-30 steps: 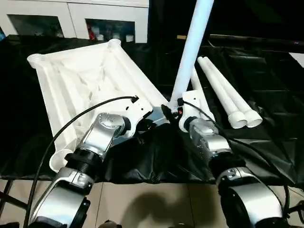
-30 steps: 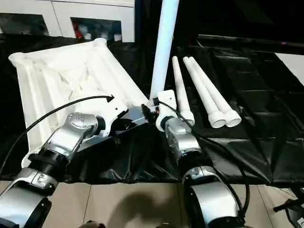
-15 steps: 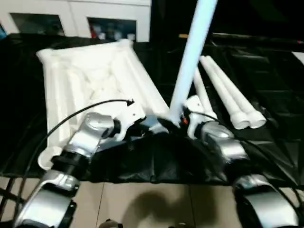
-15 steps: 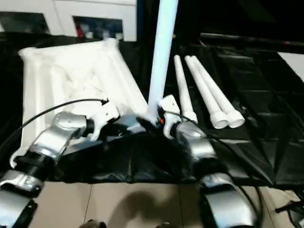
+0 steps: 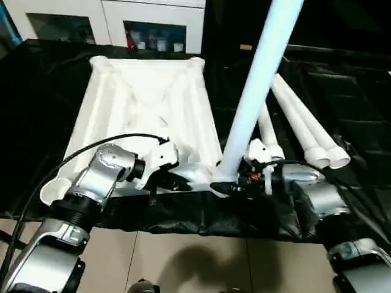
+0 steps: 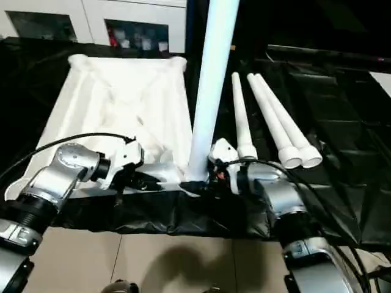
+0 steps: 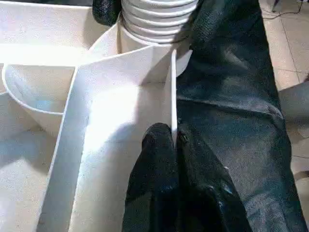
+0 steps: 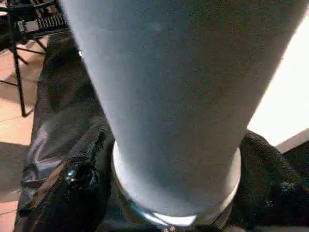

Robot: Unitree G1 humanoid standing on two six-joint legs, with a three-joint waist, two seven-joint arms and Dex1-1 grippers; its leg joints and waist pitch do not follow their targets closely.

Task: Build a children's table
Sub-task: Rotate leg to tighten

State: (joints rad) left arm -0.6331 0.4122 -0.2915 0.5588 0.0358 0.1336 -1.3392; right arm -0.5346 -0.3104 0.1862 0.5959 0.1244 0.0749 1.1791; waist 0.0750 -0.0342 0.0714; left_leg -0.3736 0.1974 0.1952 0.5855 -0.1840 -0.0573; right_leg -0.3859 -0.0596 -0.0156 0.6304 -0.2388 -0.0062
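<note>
The children's table top (image 5: 146, 104) lies white and upside down on black cloth, ribs up. One tube leg (image 5: 256, 91) stands upright in its near right corner socket (image 7: 154, 24), leaning slightly right. My right gripper (image 5: 229, 186) is shut around that leg's base, with black fingers (image 8: 77, 188) on both sides of it. My left gripper (image 7: 166, 137) is shut on a thin rib of the top just beside that socket, also seen as the left gripper (image 5: 173, 181) from the head. Three more legs (image 5: 299, 122) lie side by side to the right of the top.
The black cloth (image 5: 342, 91) drapes over the work surface's near edge, with tiled floor (image 5: 183, 262) below. White cabinets (image 5: 153, 24) stand behind. A black cable (image 5: 61, 171) loops over my left forearm. A dark stand (image 8: 24, 29) is on the floor.
The table top's far end has swung to the right, toward the lying legs, so it now lies nearly square to me. The upright leg leans more right. The right forearm has turned further to the right.
</note>
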